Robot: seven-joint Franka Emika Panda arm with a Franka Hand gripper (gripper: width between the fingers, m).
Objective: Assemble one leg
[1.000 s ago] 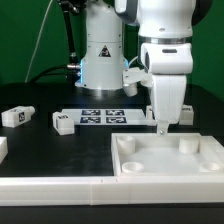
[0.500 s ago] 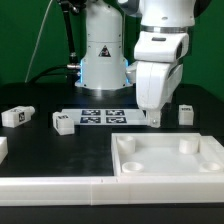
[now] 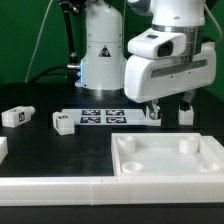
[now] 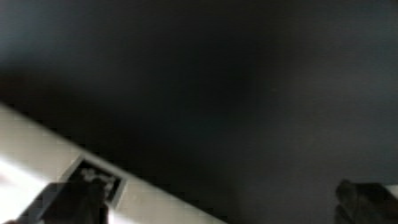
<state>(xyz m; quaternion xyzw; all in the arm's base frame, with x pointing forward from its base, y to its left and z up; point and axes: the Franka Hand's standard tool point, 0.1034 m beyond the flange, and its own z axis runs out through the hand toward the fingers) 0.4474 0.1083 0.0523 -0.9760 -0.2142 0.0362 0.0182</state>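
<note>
in the exterior view the gripper (image 3: pixel 170 110) is seen right of centre, held low over the black table (image 3: pixel 60 150). its two fingers (image 3: pixel 152 112) are spread wide and nothing is held between them. the same wide gap is shown in the wrist view, where the gripper (image 4: pixel 217 200) frames only dark table surface and a white edge (image 4: pixel 27 150) that cannot be identified. a first leg (image 3: pixel 18 115) is laid at the exterior view's far left. a second leg (image 3: pixel 63 122) is set just beside the marker board (image 3: pixel 100 116) at mid-frame. a third leg (image 3: pixel 187 117) is partly hidden behind the finger on the exterior view's right; whether it is touched cannot be told. the white panel (image 3: pixel 170 170) is placed in the lower right of the frame.
</note>
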